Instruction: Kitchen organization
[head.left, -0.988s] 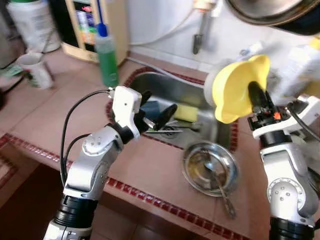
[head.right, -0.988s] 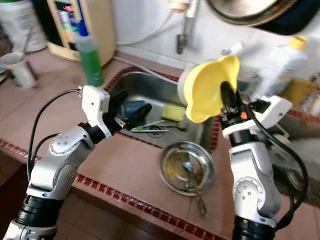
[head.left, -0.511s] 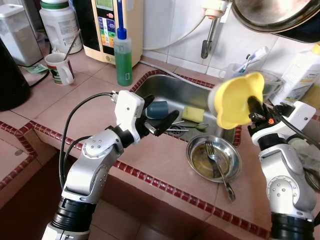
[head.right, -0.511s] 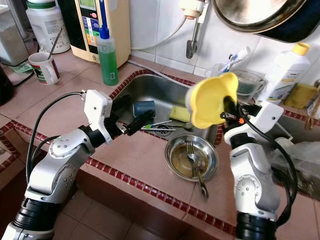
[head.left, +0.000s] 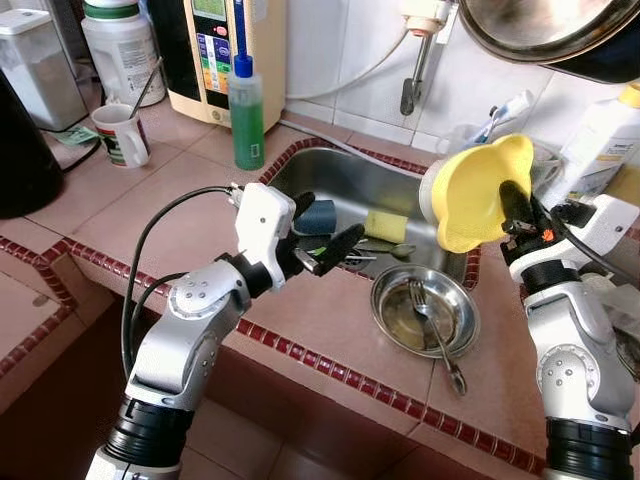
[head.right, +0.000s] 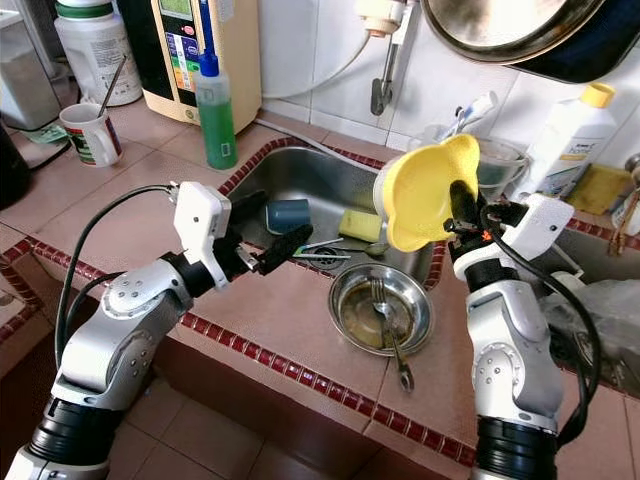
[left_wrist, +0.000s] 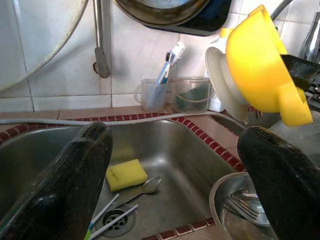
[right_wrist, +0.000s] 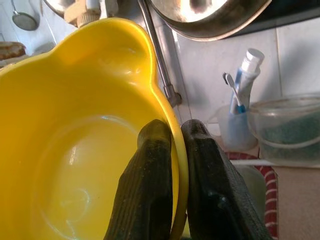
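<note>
The right gripper (right_wrist: 174, 165) pinched the rim of a yellow bowl (head.left: 480, 190), one finger inside and one outside, holding it tilted in the air above the sink (head.left: 345, 180) and a steel dish (head.left: 392, 325) with a fork (head.left: 432, 330). The left gripper (head.left: 325, 225) hung spread wide and empty, a yellow sponge (left_wrist: 126, 174) and spoon (left_wrist: 148, 185) lying beyond its fingertips in the basin.

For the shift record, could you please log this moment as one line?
right hand: shut on yellow bowl, held above sink | left hand: open, empty, at sink edge | metal dish: holds fork
</note>
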